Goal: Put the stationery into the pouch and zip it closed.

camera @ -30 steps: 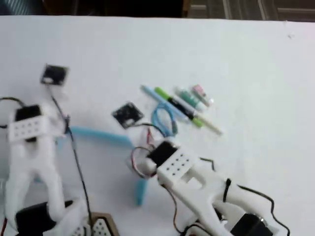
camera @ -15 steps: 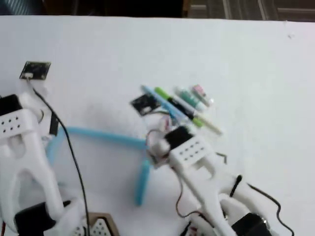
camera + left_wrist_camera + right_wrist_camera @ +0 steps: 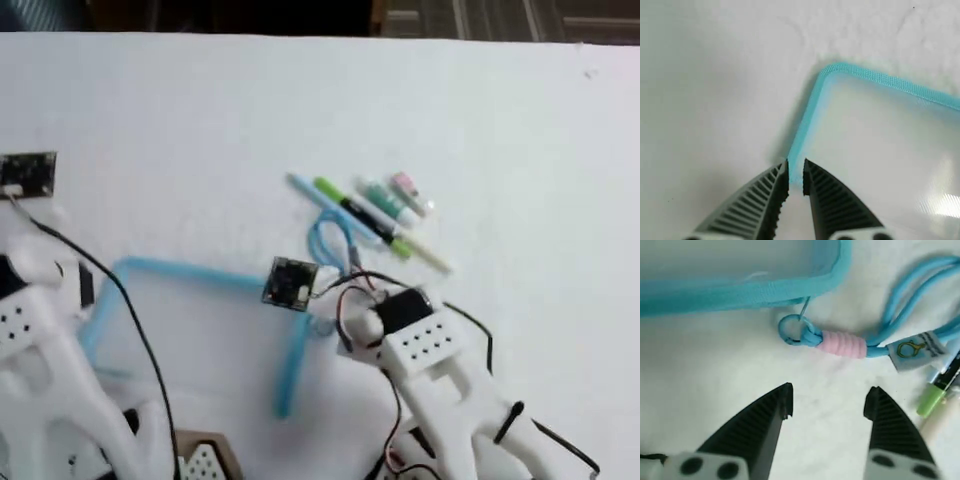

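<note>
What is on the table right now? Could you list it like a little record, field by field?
Pouch: the pouch, clear with blue edging, lies flat and looks empty.
Stationery: pens lying together beside it, outside.
Left: left end effector pinches the pouch's edge.
Right: right end effector open, near the pink cord sleeve beside the pouch.

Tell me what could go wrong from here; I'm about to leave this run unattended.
The left gripper pinches only the thin blue trim of the pouch near a corner; it may slip under a pull. The right gripper hangs open over the zipper cord while the pens lie outside the pouch; zipping now would likely shut them out. The cord loops right beside the pens, so tugging it might scatter them.
</note>
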